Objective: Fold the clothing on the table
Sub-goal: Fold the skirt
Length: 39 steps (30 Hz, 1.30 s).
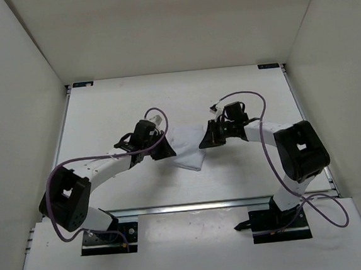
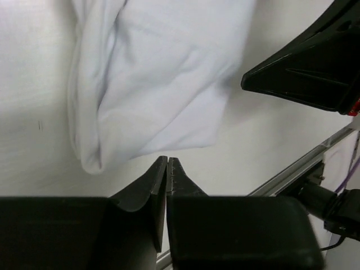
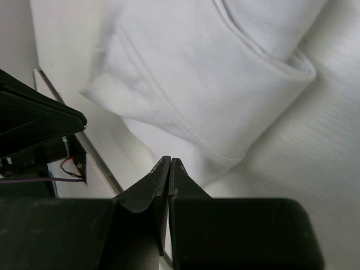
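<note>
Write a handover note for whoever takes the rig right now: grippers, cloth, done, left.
Left gripper: shut, no fabric seen between the fingers, tips at the clothing edge.
Right gripper: shut, nothing held, tips over the opposite edge.
Clothing: mid table, between both grippers, lying in layers.
Done: looks folded over at least once.
Left: probably check neatness, refold if needed, pull the arms back.

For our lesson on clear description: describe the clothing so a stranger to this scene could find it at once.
Start with the white table enclosed by white walls. Near its middle, between the left gripper and right gripper, lies the clothing. It is the only soft thing there: a small plain white fabric piece, loosely folded, beside hard black grippers.
</note>
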Motion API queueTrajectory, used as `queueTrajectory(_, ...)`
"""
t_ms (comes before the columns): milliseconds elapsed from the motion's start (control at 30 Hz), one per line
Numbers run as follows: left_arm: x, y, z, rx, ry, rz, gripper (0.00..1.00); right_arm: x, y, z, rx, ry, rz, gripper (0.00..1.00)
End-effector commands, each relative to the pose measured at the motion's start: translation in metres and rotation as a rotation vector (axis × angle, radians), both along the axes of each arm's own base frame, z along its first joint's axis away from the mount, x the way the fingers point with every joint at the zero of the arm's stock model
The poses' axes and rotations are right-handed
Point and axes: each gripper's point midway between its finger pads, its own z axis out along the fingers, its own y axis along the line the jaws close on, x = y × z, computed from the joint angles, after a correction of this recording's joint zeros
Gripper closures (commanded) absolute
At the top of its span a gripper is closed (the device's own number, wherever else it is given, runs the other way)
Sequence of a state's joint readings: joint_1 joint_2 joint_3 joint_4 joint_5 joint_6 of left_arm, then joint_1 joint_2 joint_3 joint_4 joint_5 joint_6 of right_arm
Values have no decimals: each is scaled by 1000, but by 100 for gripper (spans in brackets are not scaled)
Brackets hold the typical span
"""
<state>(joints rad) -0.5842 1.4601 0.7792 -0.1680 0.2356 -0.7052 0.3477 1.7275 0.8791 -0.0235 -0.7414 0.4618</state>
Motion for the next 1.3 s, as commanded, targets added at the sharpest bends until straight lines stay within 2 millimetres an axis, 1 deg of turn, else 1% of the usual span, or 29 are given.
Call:
queueTrajectory(0, 28, -1, 60, -58, -185, 18, 85, 29, 0, 76, 94, -168, -3, 100)
queueTrajectory(67, 38, 7, 59, -39, -226, 56, 99, 39, 4, 101, 113, -236, 1, 100)
queueTrajectory(100, 44, 10, 59, -24, -250, 83, 100, 43, 3, 105, 106, -265, -2, 100)
queueTrajectory(133, 47, 11, 56, -12, -267, 94, 100, 48, 4, 102, 80, -284, -9, 100)
queueTrajectory(167, 49, 15, 48, 18, -273, 117, 100, 51, 7, 102, 61, -307, -9, 100)
queueTrajectory(267, 53, 11, 28, 37, -251, 112, 100, 57, 10, 85, 70, -282, 10, 100)
queueTrajectory(300, 52, 7, 21, 49, -242, 92, 100, 56, 11, 69, 63, -247, 18, 100)
queueTrajectory(333, 51, 8, 7, 93, -212, 79, 100, 54, 10, 55, 61, -207, 21, 100)
queueTrajectory(367, 48, 9, -2, 127, -189, 65, 100, 57, 12, 49, 68, -211, 20, 100)
queueTrajectory(433, 42, 9, -17, 151, -151, 30, 100, 55, 15, 24, 62, -173, 37, 100)
queueTrajectory(467, 36, 10, -25, 155, -123, 18, 100, 60, 14, 12, 52, -158, 29, 100)
queueTrajectory(500, 30, 16, -35, 182, -105, 23, 100, 63, 15, 11, 58, -160, 33, 100)
queueTrajectory(567, 25, 27, -45, 217, -83, 39, 100, 68, 16, -10, 53, -116, 39, 100)
queueTrajectory(600, 26, 33, -48, 220, -75, 53, 100, 72, 18, -9, 57, -121, 43, 100)
queueTrajectory(667, 25, 42, -52, 236, -52, 60, 100, 78, 17, -21, 51, -88, 45, 100)
queueTrajectory(767, 28, 42, -45, 227, -54, 49, 100, 90, 17, -12, 67, -98, 34, 100)
queueTrajectory(833, 27, 39, -38, 201, -58, 34, 100, 98, 16, 4, 93, -116, 22, 100)
queueTrajectory(867, 24, 37, -36, 191, -55, 19, 100, 102, 15, 20, 105, -149, 18, 100)
queueTrajectory(900, 26, 34, -23, 180, -74, 14, 100, 105, 16, 40, 121, -177, 14, 100)
queueTrajectory(967, 28, 37, -4, 179, -103, 3, 91, 109, 13, 70, 124, -228, 0, 99)
queueTrajectory(1000, 27, 41, 8, 186, -115, 0, 76, 112, 9, 89, 105, -254, -20, 91)
queueTrajectory(1033, 32, 42, 19, 194, -143, 0, 53, 114, 8, 100, 75, -291, -35, 85)
queueTrajectory(1067, 31, 51, 29, 215, -147, 1, 43, 116, 2, 114, 26, -334, -54, 71)
queueTrajectory(1100, 29, 59, 42, 226, -160, -4, 16, 113, -6, 118, -55, -357, -78, 56)
queueTrajectory(1133, 25, 66, 48, 242, -155, -1, 7, 104, -8, 115, -109, -332, -77, 47)
queueTrajectory(1167, 28, 74, 57, 257, -177, 5, 1, 107, -18, 120, -173, -374, -104, 32)
queueTrajectory(1200, 26, 87, 61, 292, -176, 16, 1, 100, -27, 121, -237, -368, -127, 26)
queueTrajectory(1233, 22, 95, 69, 316, -175, 13, 1, 89, -31, 118, -272, -342, -120, 14)
queueTrajectory(1267, 28, 104, 80, 341, -205, 47, 2, 86, -38, 115, -318, -340, -130, 9)
